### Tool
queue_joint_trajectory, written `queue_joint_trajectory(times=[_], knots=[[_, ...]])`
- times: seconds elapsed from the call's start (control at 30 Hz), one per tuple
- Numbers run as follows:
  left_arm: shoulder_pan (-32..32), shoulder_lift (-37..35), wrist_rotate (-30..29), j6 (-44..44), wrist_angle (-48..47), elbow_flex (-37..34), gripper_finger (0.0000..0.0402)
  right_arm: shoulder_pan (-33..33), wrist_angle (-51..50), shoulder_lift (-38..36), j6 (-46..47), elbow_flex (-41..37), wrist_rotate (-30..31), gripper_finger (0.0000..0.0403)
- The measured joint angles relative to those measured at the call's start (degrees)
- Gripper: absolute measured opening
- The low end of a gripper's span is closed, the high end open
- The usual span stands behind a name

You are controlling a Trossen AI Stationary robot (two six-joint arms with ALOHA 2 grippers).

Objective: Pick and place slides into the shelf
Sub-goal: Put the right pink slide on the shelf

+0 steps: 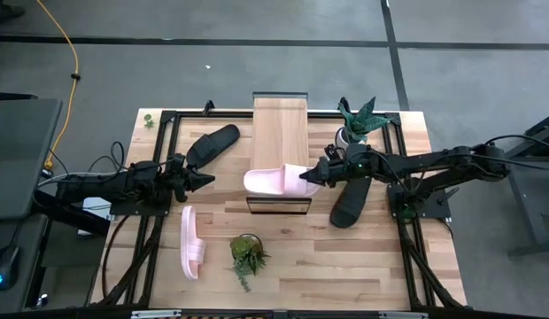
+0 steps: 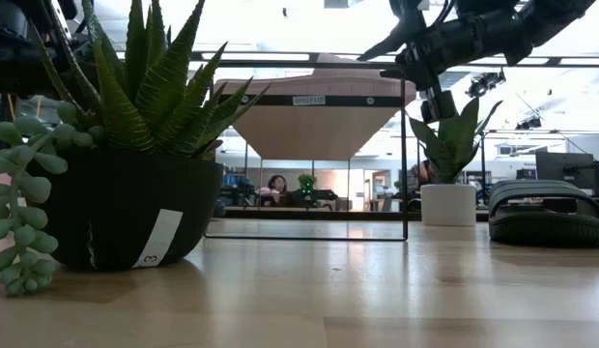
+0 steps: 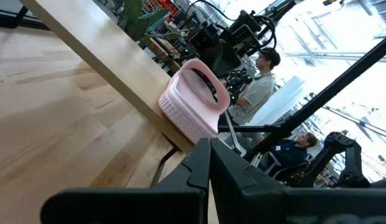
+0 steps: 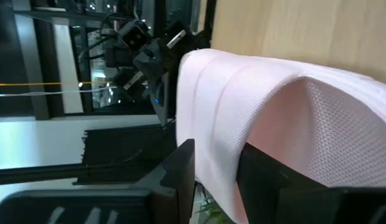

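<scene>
Right gripper (image 1: 308, 176), jaws closed on one end of a pink slide (image 1: 274, 180) lying across the shelf (image 1: 280, 133) near its front end; left gripper (image 1: 202, 180), jaws together and empty, well left of that slide

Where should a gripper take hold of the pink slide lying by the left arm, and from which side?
Grip the wide strap of the pink slide, coming from above. It lies on its side on the table, so the protruding strap offers an edge that fingers can close across; the sole seems harder to pinch.
</scene>
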Motion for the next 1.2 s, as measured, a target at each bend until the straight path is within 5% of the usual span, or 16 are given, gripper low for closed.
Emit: queue_joint_trajectory(times=[0.77, 1.2], knots=[[0.0, 0.0, 0.2, 0.0, 0.0, 0.0, 0.0001, 1.1, -2.6, -0.5, 1.5, 0.2, 2.8, 0.0099], [0.0, 0.0, 0.3, 0.0, -0.1, 0.0, 0.0001, 3.2, -7.1, -4.6, 1.1, 0.2, 10.7, 0.0099]])
